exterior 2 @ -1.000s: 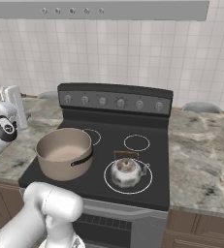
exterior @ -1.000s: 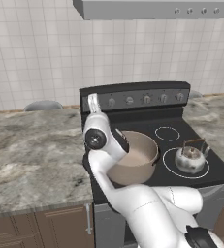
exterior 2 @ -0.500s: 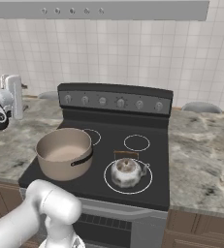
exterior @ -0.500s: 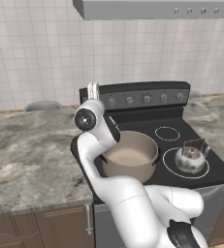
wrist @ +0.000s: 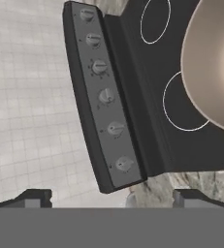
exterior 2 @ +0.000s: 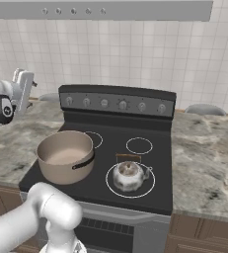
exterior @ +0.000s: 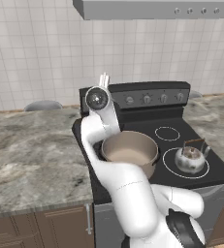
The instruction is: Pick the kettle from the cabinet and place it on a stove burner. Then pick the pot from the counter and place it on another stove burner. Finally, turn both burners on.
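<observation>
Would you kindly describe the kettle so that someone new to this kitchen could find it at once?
Start at the black glass-top stove set into the grey-brown veined marble counter. On its front right burner ring stands the small shiny silver kettle with a thin arched dark handle. Unlike the large beige-tan metal pot on the front left burner, it is squat, mirror-bright and far smaller.

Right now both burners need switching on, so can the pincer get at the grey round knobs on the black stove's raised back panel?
Probably yes. The open pincer hangs at the panel's end, empty, nothing between it and the nearest grey knob.
</observation>
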